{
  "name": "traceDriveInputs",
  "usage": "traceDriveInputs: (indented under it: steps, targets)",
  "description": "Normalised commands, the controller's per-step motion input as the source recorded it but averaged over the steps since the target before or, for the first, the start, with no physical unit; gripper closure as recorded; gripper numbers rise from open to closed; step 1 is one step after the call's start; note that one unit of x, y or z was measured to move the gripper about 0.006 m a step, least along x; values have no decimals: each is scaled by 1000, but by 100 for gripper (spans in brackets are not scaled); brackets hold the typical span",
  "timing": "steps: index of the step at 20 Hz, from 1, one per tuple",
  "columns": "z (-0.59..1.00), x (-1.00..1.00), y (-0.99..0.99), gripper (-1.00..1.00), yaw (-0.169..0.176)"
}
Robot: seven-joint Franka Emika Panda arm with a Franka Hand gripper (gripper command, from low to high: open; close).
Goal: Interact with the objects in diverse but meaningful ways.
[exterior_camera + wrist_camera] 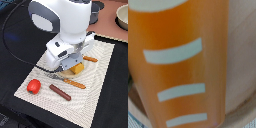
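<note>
STEP: bread pick or place, judged | BREAD: yellow ridged bread piece (76,69) on round tan plate (68,75) | GRIPPER (71,65): over bread, fingers open | NEXT: confirm grip before lifting

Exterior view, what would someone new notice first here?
The big white robot arm fills the middle, its gripper down over a yellow ridged bread piece on the round tan plate. On the pale placemat, a red tomato sits toward the exterior view's left beside a brown sausage.
</note>
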Motion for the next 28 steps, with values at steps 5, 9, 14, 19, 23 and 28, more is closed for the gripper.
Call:
traceDriveInputs:
  steps: [5, 9, 14, 19, 23, 28]
  targets:
    - [0, 292, -61, 100, 0]
    - [-3, 286, -46, 100, 0]
    - [514, 195, -44, 100, 1]
    - [1000, -92, 85, 100, -5]
    - [1000, -529, 156, 100, 0]
    - [893, -851, 228, 100, 0]
